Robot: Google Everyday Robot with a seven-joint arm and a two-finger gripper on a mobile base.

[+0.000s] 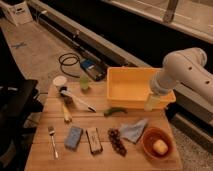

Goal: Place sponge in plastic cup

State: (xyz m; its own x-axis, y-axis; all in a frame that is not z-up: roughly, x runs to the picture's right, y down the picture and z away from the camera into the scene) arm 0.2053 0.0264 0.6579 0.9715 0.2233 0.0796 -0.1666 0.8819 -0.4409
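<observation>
The sponge [73, 137], a small blue-grey block, lies flat at the front left of the wooden table [100, 162]. The plastic cup [85, 82], a translucent light green tumbler, stands upright at the table's back edge, left of the yellow bin. My gripper [152, 103] hangs at the end of the white arm over the bin's front right corner. It is far to the right of both sponge and cup, open, with nothing in it.
A yellow bin [134, 89] fills the back right. A white cup [60, 81], brush [76, 98], fork [53, 142], dark brown block [93, 140], pale blue cloth [133, 131], dark cluster [118, 142] and orange bowl [156, 143] share the table. A dark chair stands left.
</observation>
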